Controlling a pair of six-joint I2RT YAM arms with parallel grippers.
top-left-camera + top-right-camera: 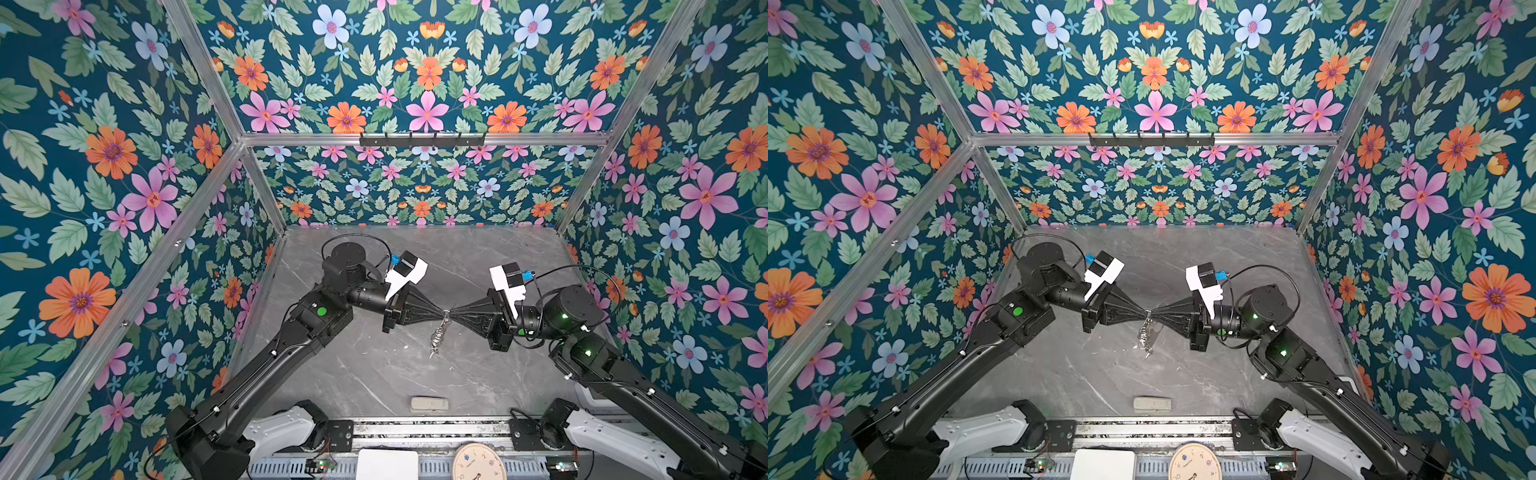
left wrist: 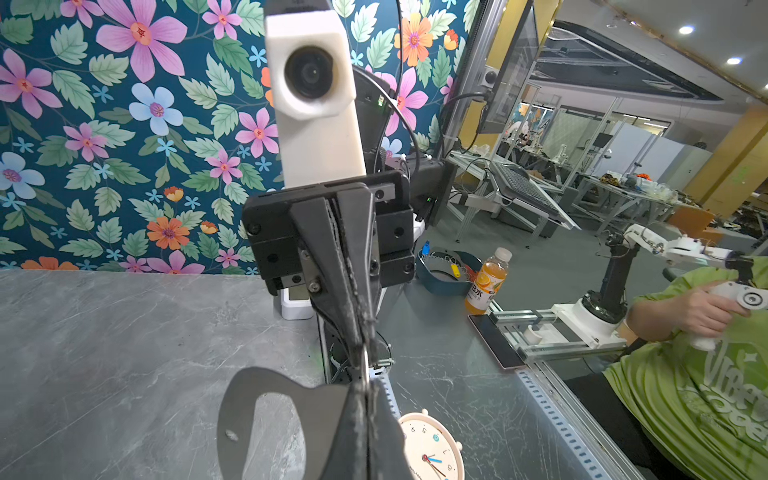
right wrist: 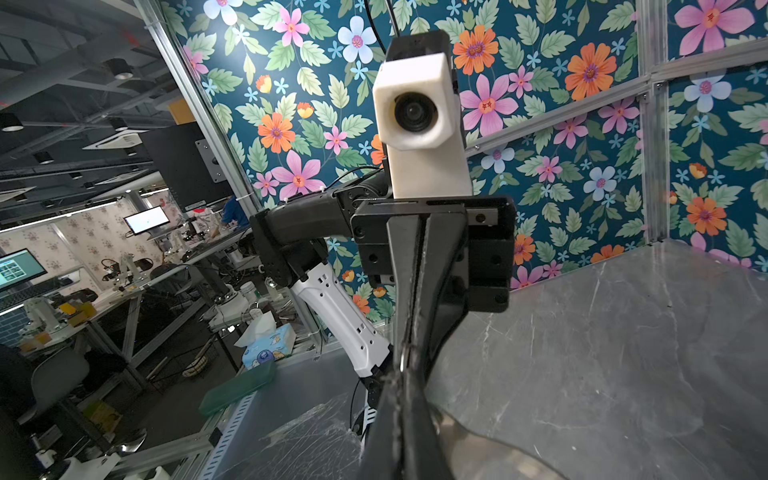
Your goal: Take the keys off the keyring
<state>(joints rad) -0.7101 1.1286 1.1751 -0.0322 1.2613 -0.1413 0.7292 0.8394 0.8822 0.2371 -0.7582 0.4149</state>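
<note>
Both top views take in the whole floral-papered enclosure (image 1: 124,166) and the grey marble-look table (image 1: 374,374), with two black arms meeting tip to tip above its middle. Only the wrist views look outward: the left one past the open front to a workshop and a person in a green shirt (image 2: 698,395), the right one to desks and monitors beyond the frame. The table lies bare around the meeting point. Aluminium-framed panels wall it at the back and both sides, and its near edge is a slotted metal rail (image 1: 432,432). A pale beige block (image 1: 429,404) lies just inside that edge, well apart from the arms, and a round clock (image 1: 478,462) sits beyond it. The left gripper (image 1: 440,312) and right gripper (image 1: 453,312) are tapered matte-black wedges, each with its jaws pressed together on the keyring (image 1: 446,312), which is held in the air between them. The left wrist view shows the ring as a thin silver sliver with a flat dark grey oval loop (image 2: 232,415) beside it, which the top views hardly resolve. The top views show instead the link chain and the keys (image 1: 436,340) dangling as a small dull-silver cluster; they hang well clear of the table.
</note>
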